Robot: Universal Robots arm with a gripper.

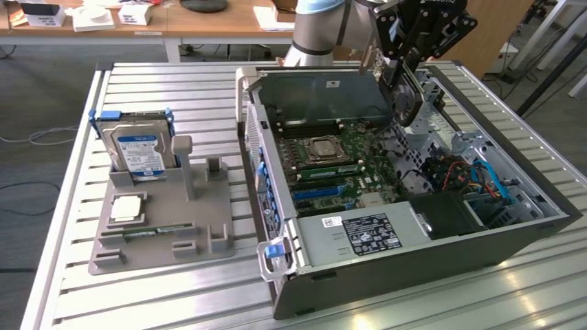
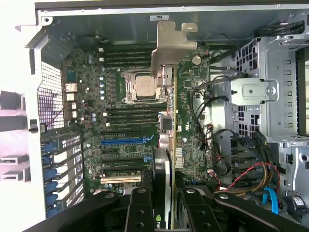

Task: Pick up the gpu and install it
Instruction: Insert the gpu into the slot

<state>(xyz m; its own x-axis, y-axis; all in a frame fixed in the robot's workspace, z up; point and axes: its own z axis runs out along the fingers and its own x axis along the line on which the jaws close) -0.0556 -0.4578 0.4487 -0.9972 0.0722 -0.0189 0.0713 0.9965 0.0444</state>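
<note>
Gripper [image 1: 413, 69] is clamping the gpu [image 1: 410, 96]; the jaws are standing partly apart and closed on the card. In the wrist view the black fingers [image 2: 140, 208] are pressing on its two faces.

The gpu is hanging on edge above the computer case [image 1: 513, 240], over the end of the open bay farthest from the case's power supply [image 1: 367, 234]. It is riding clear of the motherboard [image 1: 339, 165], and no contact with the board is showing.

In the wrist view the metal bracket [image 2: 169, 48] is leading; the card's long edge is running across the expansion slots [image 2: 128, 141], not along them. The hard drive [image 1: 142, 148] is sitting in its grey holder [image 1: 161, 227] beside the case, well apart from the gripper.

Judgement: the step in hand is the carry over the case, with seating not yet done.

- **Alignment:** doing this well is calling for the card's edge to be lying along its slot and its bracket to be facing the case's slot-cover wall [image 2: 58, 159].
- **Clearance:** the loose cables [image 2: 203, 111] near the drive cage are wanting a clear margin.
- **Grip:** the hold is sitting toward one end of the card, so tilt is the risk; any descent is needing to be square and slow.
</note>
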